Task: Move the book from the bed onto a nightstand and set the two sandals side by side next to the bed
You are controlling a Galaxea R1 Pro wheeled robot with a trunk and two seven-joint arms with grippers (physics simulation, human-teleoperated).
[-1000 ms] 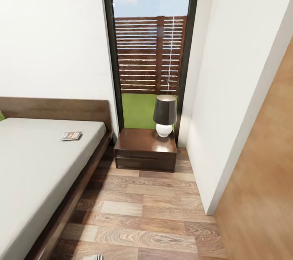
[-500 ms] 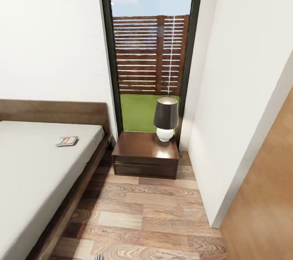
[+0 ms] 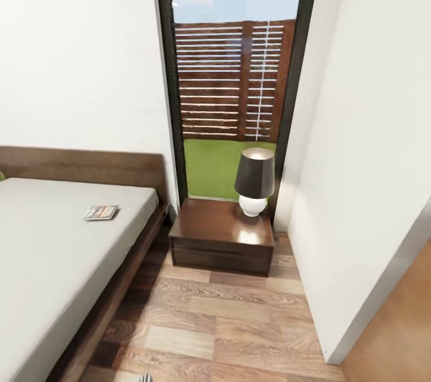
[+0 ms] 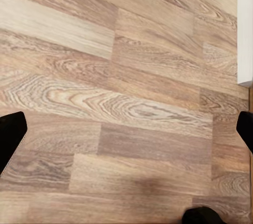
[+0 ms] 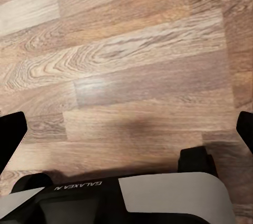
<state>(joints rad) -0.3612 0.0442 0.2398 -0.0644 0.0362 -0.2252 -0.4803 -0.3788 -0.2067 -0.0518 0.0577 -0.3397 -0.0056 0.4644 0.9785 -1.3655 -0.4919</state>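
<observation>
The bed (image 3: 54,262), dark-framed with an off-white mattress, fills the left of the head view. The book (image 3: 100,212) lies flat on the mattress near the headboard. A dark-brown nightstand (image 3: 218,232) stands right of the bed, under the window. The two sandals are out of view but for a sliver at the head view's bottom edge. My left gripper (image 4: 126,134) hangs open over bare plank floor, its dark fingertips (image 4: 10,142) far apart at the frame's edges. My right gripper (image 5: 126,129) is open too, over the floor, holding nothing.
A black-shaded lamp (image 3: 255,181) with a white base stands on the nightstand's right rear corner. A white wall (image 3: 371,160) closes the right side, leaving a plank-floor aisle (image 3: 221,322) beside the bed. A wood panel (image 3: 395,334) shows at the lower right. My own base (image 5: 126,197) shows under the right gripper.
The whole head view has shifted: the camera moved closer and turned slightly, so nightstand and window sit lower and further right. The book still lies on the bed.
</observation>
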